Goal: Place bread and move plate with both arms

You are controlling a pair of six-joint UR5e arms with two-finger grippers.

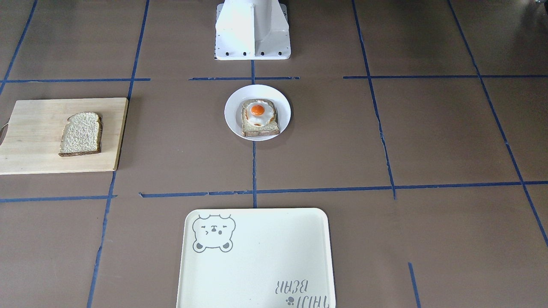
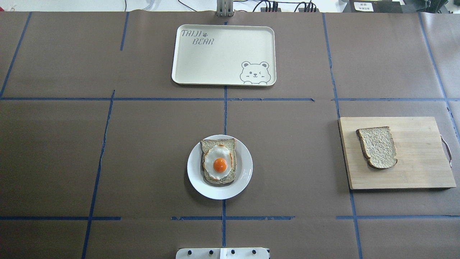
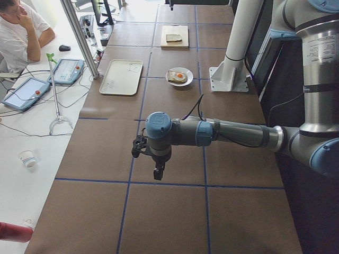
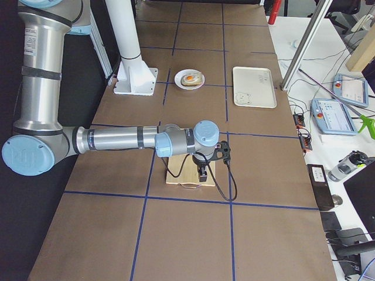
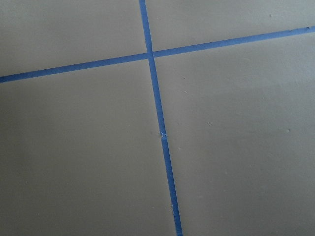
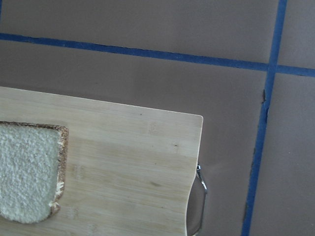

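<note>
The plain bread (image 2: 377, 146) lies on a wooden cutting board (image 2: 420, 165) at the table's right; it also shows in the front view (image 1: 81, 133) and the right wrist view (image 6: 27, 169). The white plate (image 2: 245, 180) sits at the table's middle near the robot base and holds a bread slice with a fried egg (image 2: 219, 165). My right gripper (image 4: 203, 174) hangs above the board's outer end. My left gripper (image 3: 158, 172) hangs over bare table far from the plate. Both show only in side views, so I cannot tell whether they are open or shut.
A cream tray with a bear drawing (image 2: 215, 57) lies at the far side, in line with the plate. The white robot base (image 1: 252, 30) stands on the near side of the plate. An operator (image 3: 21, 26) sits beyond the table's far edge, with tablets (image 3: 26, 91) beside him.
</note>
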